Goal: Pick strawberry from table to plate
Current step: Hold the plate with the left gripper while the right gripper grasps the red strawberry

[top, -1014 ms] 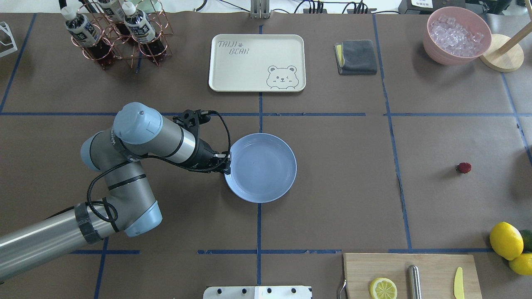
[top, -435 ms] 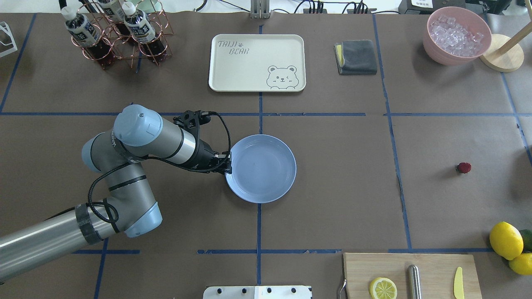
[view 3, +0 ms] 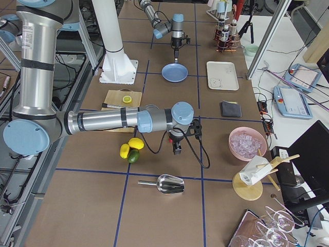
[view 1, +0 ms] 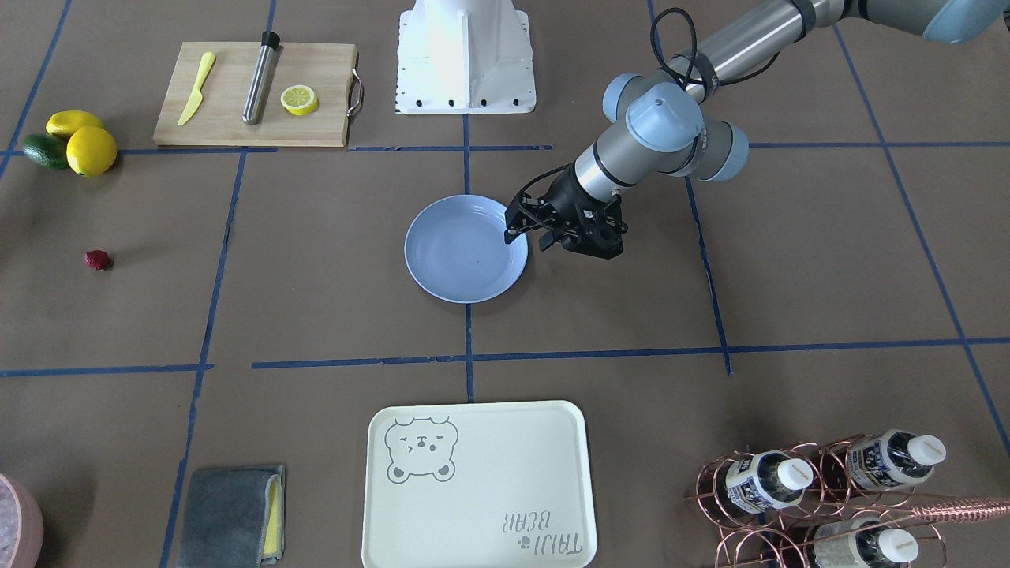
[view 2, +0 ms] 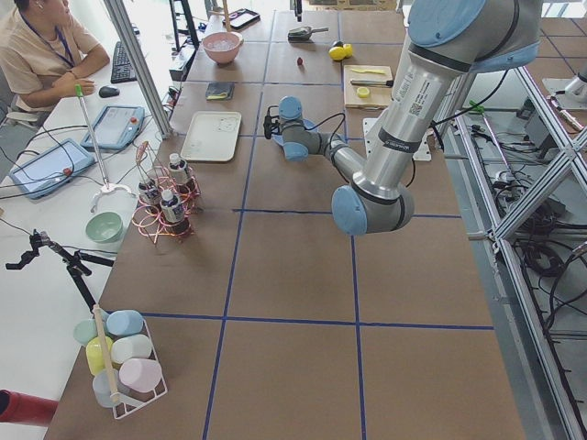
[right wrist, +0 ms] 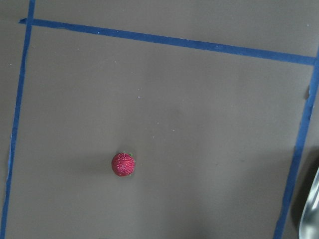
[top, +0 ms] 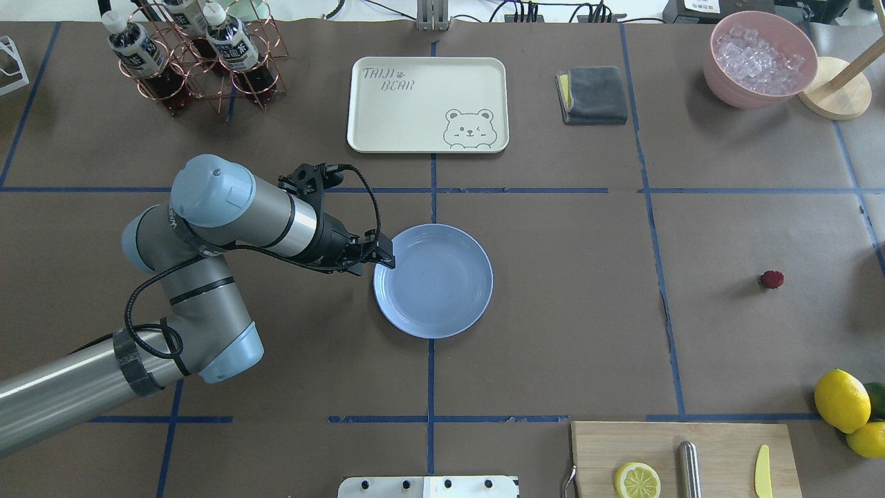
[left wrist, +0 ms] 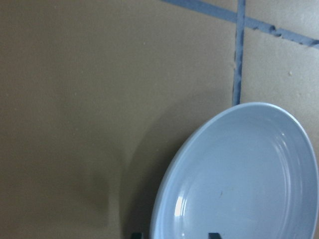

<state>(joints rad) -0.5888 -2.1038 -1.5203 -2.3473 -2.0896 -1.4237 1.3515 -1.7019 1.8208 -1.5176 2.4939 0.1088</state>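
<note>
The strawberry point(top: 771, 279), tiny and dark red, lies on the brown table point(top: 567, 304) at the far right, also seen in the front view point(view 1: 98, 259). The right wrist view looks straight down on the strawberry point(right wrist: 123, 164) and shows no fingers. My right gripper point(view 3: 177, 150) appears only in the left and right side views, pointing down; I cannot tell if it is open or shut. The light-blue plate point(top: 433, 280) sits empty mid-table. My left gripper point(top: 384, 260) hovers at the plate's left rim, open, its fingertips point(left wrist: 214, 235) apart, one over the plate point(left wrist: 239, 179) and one outside it.
At the back stand a cream bear tray point(top: 427, 104), a copper bottle rack point(top: 193, 55), a grey cloth point(top: 592, 95) and a pink bowl of ice point(top: 760, 59). A cutting board point(top: 684, 460) and lemons point(top: 841, 400) are front right. A metal scoop point(view 3: 167, 183) lies near the right arm.
The left arm has risen a little and its gripper has opened at the plate's rim. Plate and strawberry have stayed put.
</note>
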